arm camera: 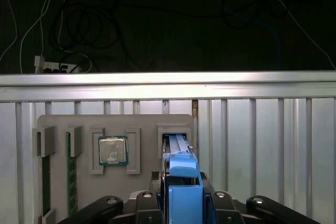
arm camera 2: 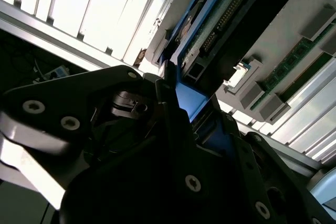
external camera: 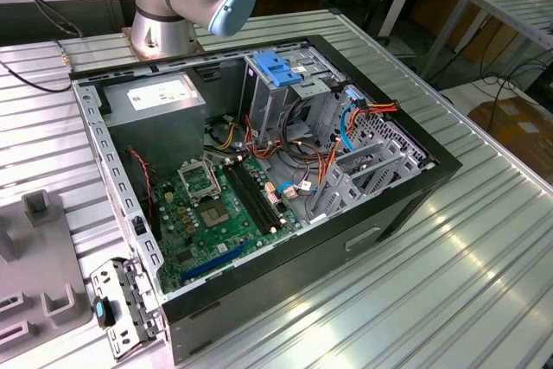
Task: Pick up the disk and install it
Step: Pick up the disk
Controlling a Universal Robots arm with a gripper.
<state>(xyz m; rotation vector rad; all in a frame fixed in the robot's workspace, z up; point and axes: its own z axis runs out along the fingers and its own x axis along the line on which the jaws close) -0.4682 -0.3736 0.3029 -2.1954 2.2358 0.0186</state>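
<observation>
First wrist view: gripper [arm camera: 184, 179] clasps disk [arm camera: 177, 142] beside a processor [arm camera: 113, 150].

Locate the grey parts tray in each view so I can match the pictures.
Exterior view: grey parts tray at the exterior view's left edge, beside the computer case.
First wrist view: tray beyond the hand, the disk standing in its slot.
Second wrist view: tray beyond the disk.
Shared landmark: ribbed metal table.

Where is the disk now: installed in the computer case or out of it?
Out. In the first wrist view the disk stands on edge in the grey tray's slot, the claw shut on its blue rail.
</observation>
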